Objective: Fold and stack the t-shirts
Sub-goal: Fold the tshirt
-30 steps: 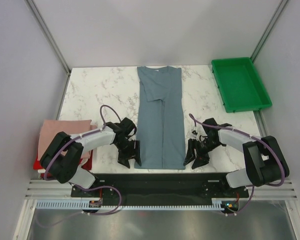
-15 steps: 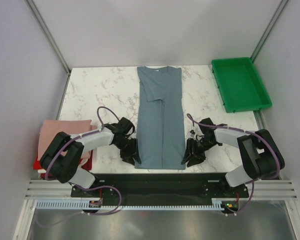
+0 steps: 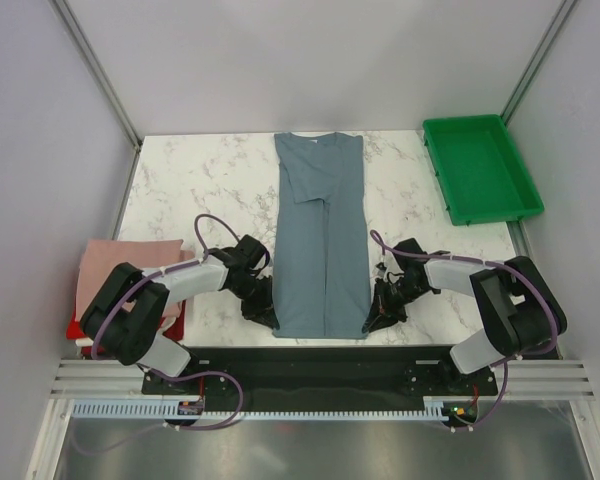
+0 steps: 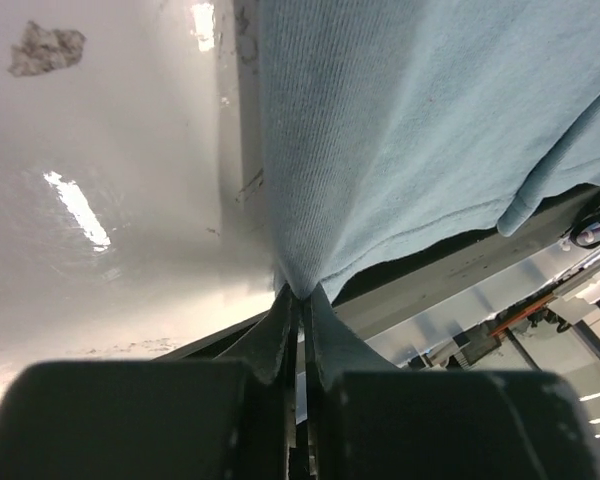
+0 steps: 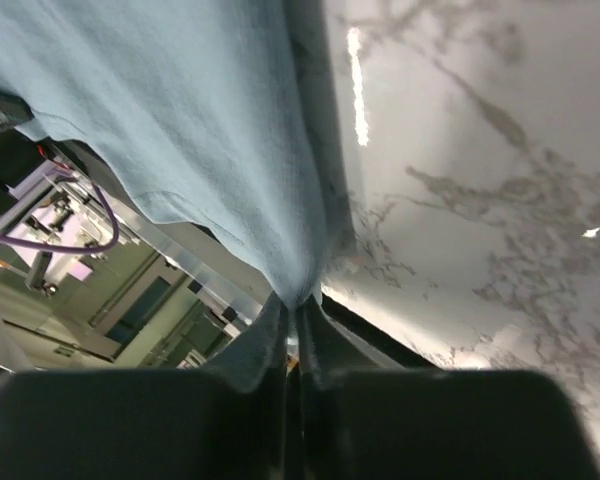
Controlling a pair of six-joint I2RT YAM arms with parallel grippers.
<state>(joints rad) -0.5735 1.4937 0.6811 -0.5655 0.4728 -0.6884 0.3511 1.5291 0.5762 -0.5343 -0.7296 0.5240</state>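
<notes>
A slate blue-grey t-shirt lies on the marble table as a long narrow strip, its sides folded in and its collar at the far end. My left gripper is shut on the near left hem corner, the cloth pinched between its tips. At the near right hem corner my right gripper is shut too, the shirt caught at its tips. Folded t-shirts, pink on top with red beneath, are stacked at the left edge.
A green plastic tray sits at the far right of the table. Grey walls close in both sides and the back. The black base rail runs along the near edge just in front of the shirt's hem.
Both grippers slid inward to the shirt's near hem corners and shut on the cloth. The shirt has not moved.
</notes>
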